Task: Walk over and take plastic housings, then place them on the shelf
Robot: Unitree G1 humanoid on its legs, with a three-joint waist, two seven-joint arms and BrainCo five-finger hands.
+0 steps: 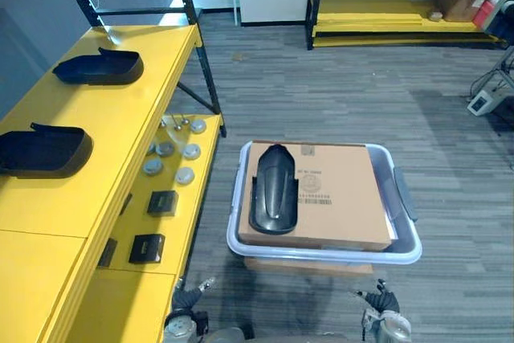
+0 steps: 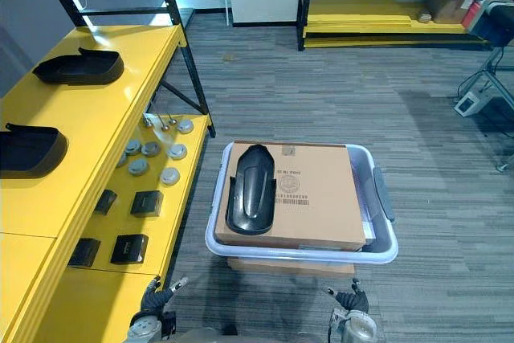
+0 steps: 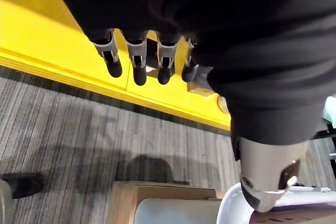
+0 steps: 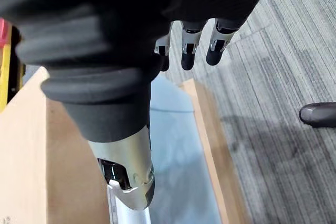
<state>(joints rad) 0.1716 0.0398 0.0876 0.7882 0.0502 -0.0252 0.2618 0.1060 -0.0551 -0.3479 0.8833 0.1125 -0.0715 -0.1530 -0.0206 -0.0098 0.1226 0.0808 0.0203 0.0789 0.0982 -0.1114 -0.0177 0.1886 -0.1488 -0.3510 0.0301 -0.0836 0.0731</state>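
One housing (image 1: pixel 273 189) lies ahead of the left hand (image 3: pixel 138 60).

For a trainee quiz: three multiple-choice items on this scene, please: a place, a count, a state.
1. Where is the housing nearest the robot? A on the cardboard box; B on the floor; C in a hand.
2. How many housings lie on the yellow shelf's top board? A none; B two; C four.
3. The left hand is: A open; B shut on a housing; C shut on a box.
Answers: A, it lies flat on the box; B, one far, one near; A, fingers straight, holding nothing.
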